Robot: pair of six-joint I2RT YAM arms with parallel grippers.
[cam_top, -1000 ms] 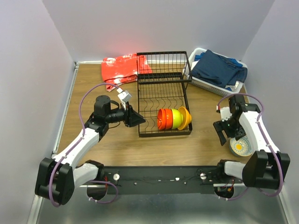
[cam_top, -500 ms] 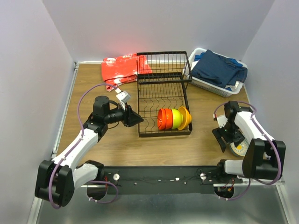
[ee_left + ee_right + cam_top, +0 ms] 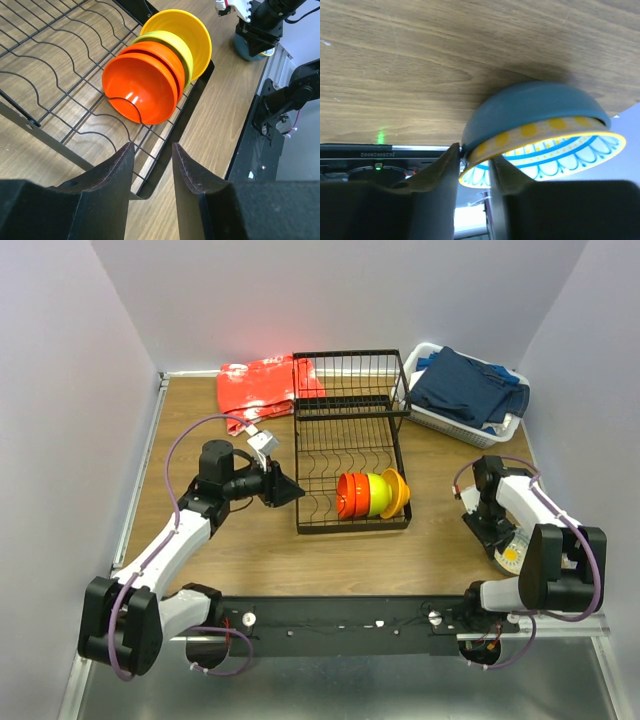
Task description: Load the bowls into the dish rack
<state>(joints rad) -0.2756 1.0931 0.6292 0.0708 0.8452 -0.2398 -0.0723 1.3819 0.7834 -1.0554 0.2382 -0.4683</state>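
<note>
Right jaws closing on the rim of the white-and-blue bowl [image 3: 535,150], which sits on the surface [image 3: 250,550] well right of the dish rack [image 3: 352,528]. Left jaws apart, nothing between them, at the rack's left edge. Bowls, five in all: one at the right jaws, four in the rack's near right corner, nested on edge: two red-orange [image 3: 142,90], lime green [image 3: 172,42], yellow-orange [image 3: 187,25].
</note>
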